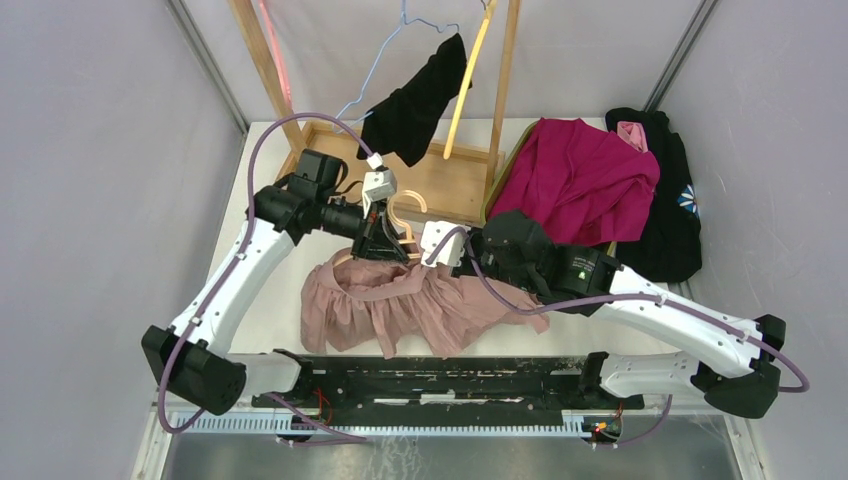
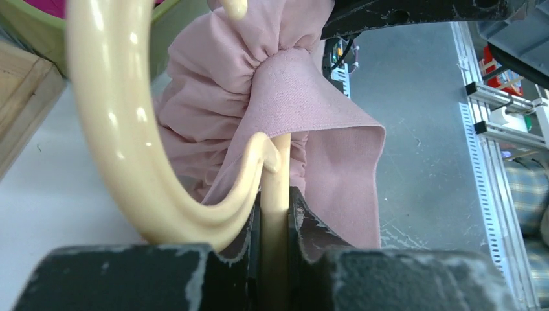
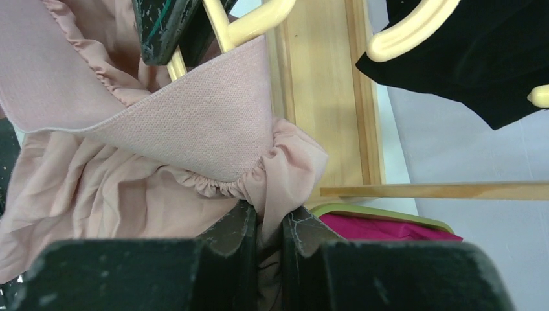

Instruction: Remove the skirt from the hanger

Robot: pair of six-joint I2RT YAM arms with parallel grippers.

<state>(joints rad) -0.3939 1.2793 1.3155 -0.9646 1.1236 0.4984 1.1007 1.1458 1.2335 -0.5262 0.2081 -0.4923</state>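
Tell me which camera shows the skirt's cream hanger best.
Left wrist: the hanger fills the frame, its hook curving up and its stem clamped in the left pincer, with the pink skirt draped behind. Top external shows only small, partly covered cream curves. Right wrist catches just a short piece above the skirt's waistband.

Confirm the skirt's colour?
The skirt is plain dusty pink, no pattern; the right wrist view shows it best.
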